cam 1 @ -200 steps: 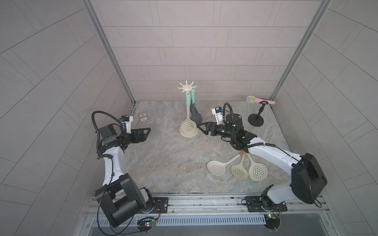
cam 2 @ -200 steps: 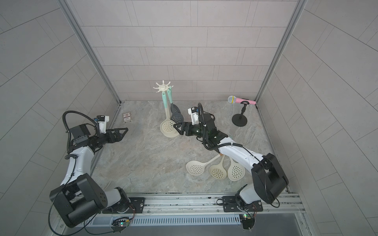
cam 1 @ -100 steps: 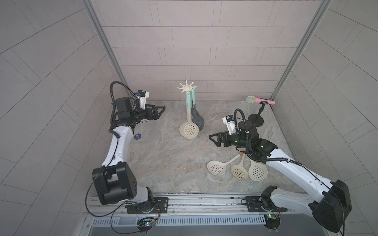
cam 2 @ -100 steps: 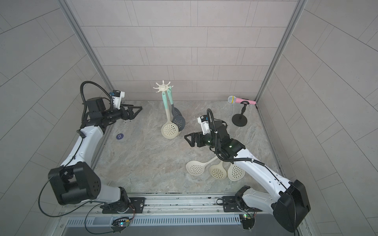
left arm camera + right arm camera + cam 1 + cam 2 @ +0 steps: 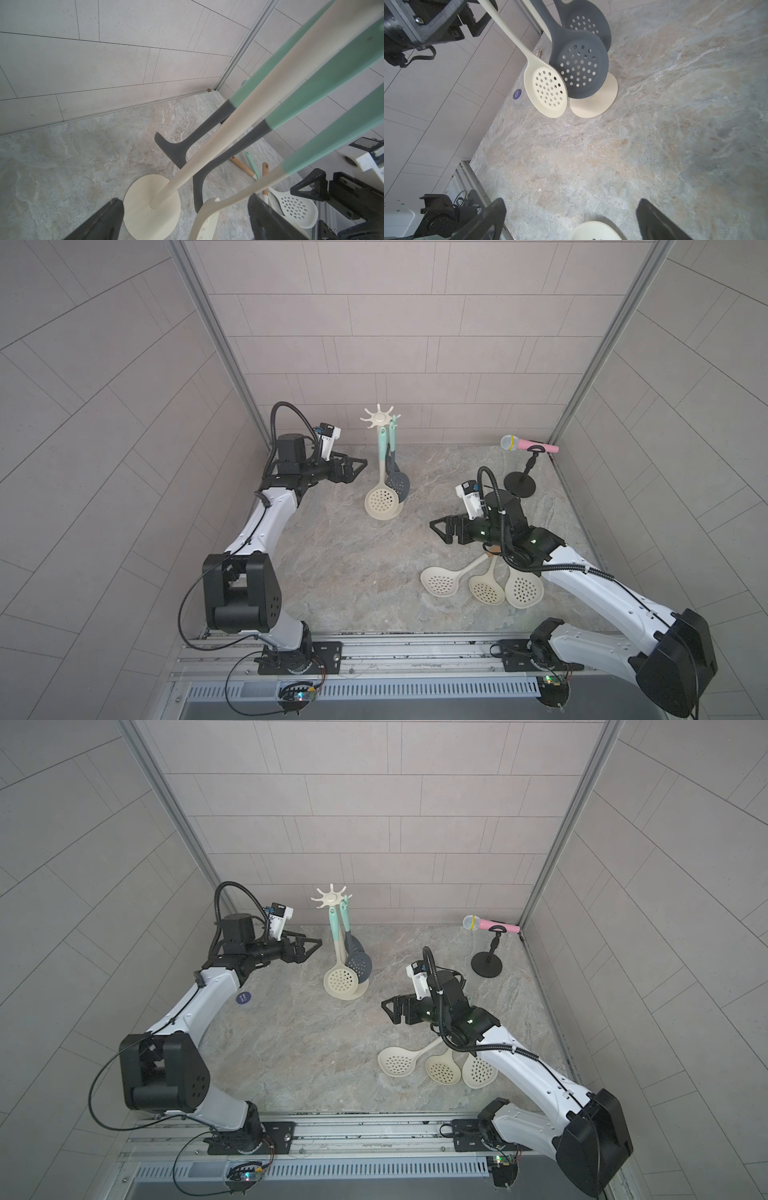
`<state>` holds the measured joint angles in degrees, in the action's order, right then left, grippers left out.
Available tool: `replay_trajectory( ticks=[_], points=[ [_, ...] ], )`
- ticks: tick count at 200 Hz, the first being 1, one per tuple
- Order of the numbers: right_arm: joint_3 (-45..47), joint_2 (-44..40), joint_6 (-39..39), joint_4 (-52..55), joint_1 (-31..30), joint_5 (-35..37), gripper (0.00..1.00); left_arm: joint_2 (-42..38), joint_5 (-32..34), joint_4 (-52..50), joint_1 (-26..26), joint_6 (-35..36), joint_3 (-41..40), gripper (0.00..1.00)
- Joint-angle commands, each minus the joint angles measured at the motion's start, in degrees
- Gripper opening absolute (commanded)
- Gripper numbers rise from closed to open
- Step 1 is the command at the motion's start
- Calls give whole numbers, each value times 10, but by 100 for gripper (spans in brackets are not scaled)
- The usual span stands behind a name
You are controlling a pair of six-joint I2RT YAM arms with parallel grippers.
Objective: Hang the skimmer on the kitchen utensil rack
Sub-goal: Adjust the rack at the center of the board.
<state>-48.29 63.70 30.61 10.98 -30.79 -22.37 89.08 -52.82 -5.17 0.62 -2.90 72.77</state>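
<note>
Skimmer [image 5: 381,501] in cream, mint-handled, hangs from your rack [image 5: 378,418] at the back of the table [image 5: 353,572]. Its bowl points down over the round base, and two grey skimmers [image 5: 397,486] hang just behind it.

Reading from the left, a blue sticker [image 5: 244,997] lies on the table near the left wall, beside the left arm. Your left gripper [image 5: 360,471] is held level just left of the rack, fingers spread and holding nothing, pointed at the hanging handles. Its wrist view shows the pole and mint handles close in front of the fingers [image 5: 104,220].

Right of the rack, your right gripper [image 5: 438,531] hangs over bare table, also spread wide and empty, facing the rack. Nearer the front edge, three loose skimmers [image 5: 487,589], all cream, lie fanned on the table. Their bowls point toward the front and their handles run together under the right arm.

At far right, a pink mic [image 5: 528,444] rests across a black stand [image 5: 519,488] in the back corner.
</note>
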Motion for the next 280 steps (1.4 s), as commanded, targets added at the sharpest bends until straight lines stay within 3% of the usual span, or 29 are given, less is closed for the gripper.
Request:
replay_trajectory(
  ticks=[1, 171, 280],
  points=[
    [5, -9, -7, -5, 3, 10, 100, 17, 18, 15, -11, 15, 26, 100],
    [30, -60, 4, 7, 18, 26, 99, 83, 41, 12, -84, 25, 105, 93],
    [43, -80, 0, 16, 36, 33, 99, 105, 38, 67, -103, 22, 110, 38]
  ],
)
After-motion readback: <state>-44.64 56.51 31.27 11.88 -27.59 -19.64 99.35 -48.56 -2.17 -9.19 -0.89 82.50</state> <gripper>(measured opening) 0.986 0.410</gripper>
